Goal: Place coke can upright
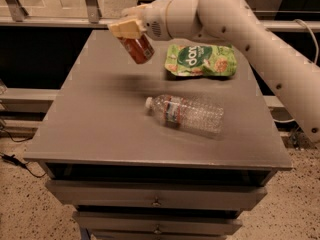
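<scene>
The coke can (138, 49) is a small red-orange can, held tilted in the air above the far left part of the grey table (100, 124). My gripper (128, 30) is shut on the can's upper end, with cream fingers (125, 29) over it. The can hangs below the fingers, its lower end pointing down and right. It does not touch the table. My white arm (240, 29) reaches in from the right.
A green snack bag (201, 60) lies flat at the far right of the table. A clear plastic water bottle (185, 115) lies on its side near the middle. Drawers (157, 199) are below the front edge. A railing runs behind the table.
</scene>
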Controlling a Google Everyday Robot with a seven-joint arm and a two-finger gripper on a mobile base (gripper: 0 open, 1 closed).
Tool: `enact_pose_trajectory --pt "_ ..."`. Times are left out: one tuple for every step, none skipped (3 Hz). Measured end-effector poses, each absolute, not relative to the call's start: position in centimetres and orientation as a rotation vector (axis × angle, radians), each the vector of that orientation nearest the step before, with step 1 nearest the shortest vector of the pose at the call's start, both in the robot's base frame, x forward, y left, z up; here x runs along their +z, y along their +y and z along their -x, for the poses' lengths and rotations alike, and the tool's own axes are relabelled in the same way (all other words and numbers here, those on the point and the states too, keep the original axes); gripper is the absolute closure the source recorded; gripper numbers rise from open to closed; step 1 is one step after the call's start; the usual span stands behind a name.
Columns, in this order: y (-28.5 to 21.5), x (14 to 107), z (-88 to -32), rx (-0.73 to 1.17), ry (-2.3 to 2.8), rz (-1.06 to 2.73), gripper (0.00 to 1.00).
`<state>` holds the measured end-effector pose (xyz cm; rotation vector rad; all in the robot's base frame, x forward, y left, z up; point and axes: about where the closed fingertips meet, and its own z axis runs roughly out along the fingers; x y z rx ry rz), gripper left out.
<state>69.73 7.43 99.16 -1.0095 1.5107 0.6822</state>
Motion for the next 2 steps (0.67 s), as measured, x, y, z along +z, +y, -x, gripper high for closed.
enact_pose_trajectory --pt "4.6 99.8 -68.3 0.719 1.446 0.951 1.00" --pt "1.1 100.1 -66.5 0.770 1.363 0.904 1.00"
